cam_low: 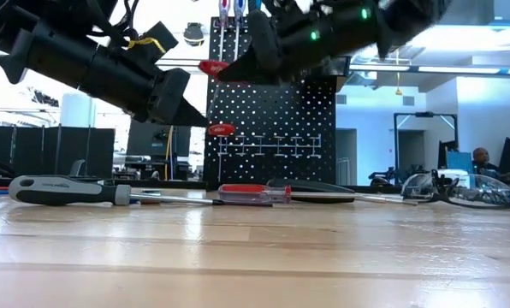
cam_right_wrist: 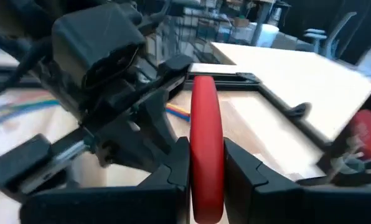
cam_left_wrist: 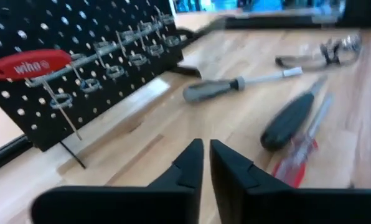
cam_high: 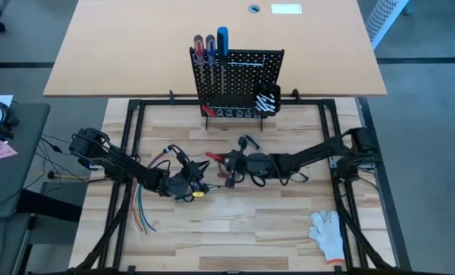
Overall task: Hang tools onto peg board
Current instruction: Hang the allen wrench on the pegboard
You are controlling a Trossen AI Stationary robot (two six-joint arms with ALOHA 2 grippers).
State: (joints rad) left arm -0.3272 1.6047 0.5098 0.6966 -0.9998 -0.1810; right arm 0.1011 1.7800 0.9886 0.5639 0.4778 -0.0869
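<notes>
Our right tool (cam_right_wrist: 205,165) clamps a red-handled tool (cam_right_wrist: 206,143) close by the nearly closed, empty left tool (cam_left_wrist: 205,163), so we risk collision approaching the peg board (cam_high: 239,80).

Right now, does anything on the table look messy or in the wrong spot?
Yes. A grey-handled screwdriver and a red-handled screwdriver lie flat on the table, not hung on the peg board. A white glove sits near the table's front corner on the right arm's side, and loose coloured wires trail beside the left arm.
</notes>
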